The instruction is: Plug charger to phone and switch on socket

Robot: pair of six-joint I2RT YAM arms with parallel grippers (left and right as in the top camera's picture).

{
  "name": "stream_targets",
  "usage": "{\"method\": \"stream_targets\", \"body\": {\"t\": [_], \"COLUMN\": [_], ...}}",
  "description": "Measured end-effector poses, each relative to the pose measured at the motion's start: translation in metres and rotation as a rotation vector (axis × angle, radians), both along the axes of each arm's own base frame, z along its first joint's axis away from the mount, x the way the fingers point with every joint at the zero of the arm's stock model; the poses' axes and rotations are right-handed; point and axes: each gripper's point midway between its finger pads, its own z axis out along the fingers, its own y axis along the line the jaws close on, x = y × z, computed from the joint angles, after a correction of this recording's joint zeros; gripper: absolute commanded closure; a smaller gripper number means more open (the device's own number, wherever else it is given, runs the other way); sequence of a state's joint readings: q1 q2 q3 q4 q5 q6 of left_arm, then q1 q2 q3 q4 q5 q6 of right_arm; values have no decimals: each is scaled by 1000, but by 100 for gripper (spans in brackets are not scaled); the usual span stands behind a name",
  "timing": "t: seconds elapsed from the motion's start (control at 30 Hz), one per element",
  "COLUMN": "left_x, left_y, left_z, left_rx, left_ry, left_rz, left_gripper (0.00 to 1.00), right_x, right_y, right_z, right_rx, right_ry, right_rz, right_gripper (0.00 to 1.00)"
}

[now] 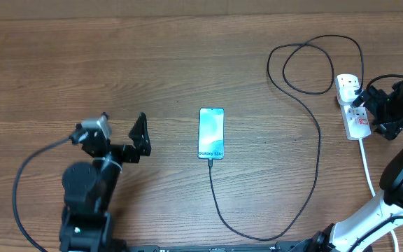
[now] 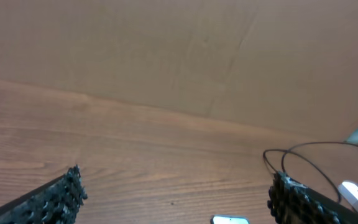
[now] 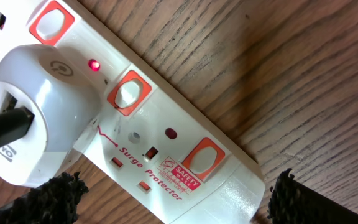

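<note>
The task looks all but finished. The phone [image 1: 211, 133] lies face up near the middle of the table [image 1: 117, 56], screen lit. The charger [image 1: 319, 140] meets its 6 o'clock edge, so the tip seems to be seated, though the joint is too small to confirm. From there the cable sweeps toward 5 o'clock, climbs the right side, coils at 1 o'clock and ends in a white adapter [image 3: 39, 124] pushed into the socket [image 1: 356, 119], which sits at 3 o'clock near the table's edge.

In the right wrist view a small red light [image 3: 94, 65] glows beside the adapter, next to a red-rimmed switch [image 3: 129, 92]. I judge that outlet to be on. A second lamp [image 3: 171, 132] further along is dark. What may be left is only to draw the arm away.

The right gripper [image 3: 174, 190] hangs over the socket with its jaws spread wide, one finger either side of the strip, holding nothing. The left gripper [image 2: 179, 193] waits at 9 o'clock from the phone, well apart from it, high over bare wood. Its jaws are also parted and empty.
</note>
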State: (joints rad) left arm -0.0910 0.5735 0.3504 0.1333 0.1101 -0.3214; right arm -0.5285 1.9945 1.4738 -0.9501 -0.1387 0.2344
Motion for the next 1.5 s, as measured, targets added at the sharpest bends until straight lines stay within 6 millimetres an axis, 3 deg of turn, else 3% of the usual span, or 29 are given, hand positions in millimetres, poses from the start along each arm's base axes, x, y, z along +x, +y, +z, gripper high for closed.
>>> {"method": "stream_targets", "body": {"t": [0.5, 0.73, 0.87, 1.03, 1.5], "left_x": [-31, -37, -43, -45, -45], "left_y": [3, 19, 31, 38, 40], "left_z": [-60, -76, -97, -83, -83], "left_rx": [-19, -14, -5, 36, 143], "left_ry": [-68, -24, 54, -14, -25], "left_rz": [-2, 65, 119, 153, 154], "left_gripper": [0, 0, 0, 0, 0], "right_x": [0, 0, 0, 1, 1], "right_y": [0, 0, 0, 0, -1], "right_z": [0, 0, 0, 0, 0], "right_rx": [-1, -1, -1, -2, -2], "right_ry": [-1, 0, -1, -2, -3], "right_rz": [0, 0, 0, 0, 0], "right_gripper": [0, 0, 0, 0, 0]}}
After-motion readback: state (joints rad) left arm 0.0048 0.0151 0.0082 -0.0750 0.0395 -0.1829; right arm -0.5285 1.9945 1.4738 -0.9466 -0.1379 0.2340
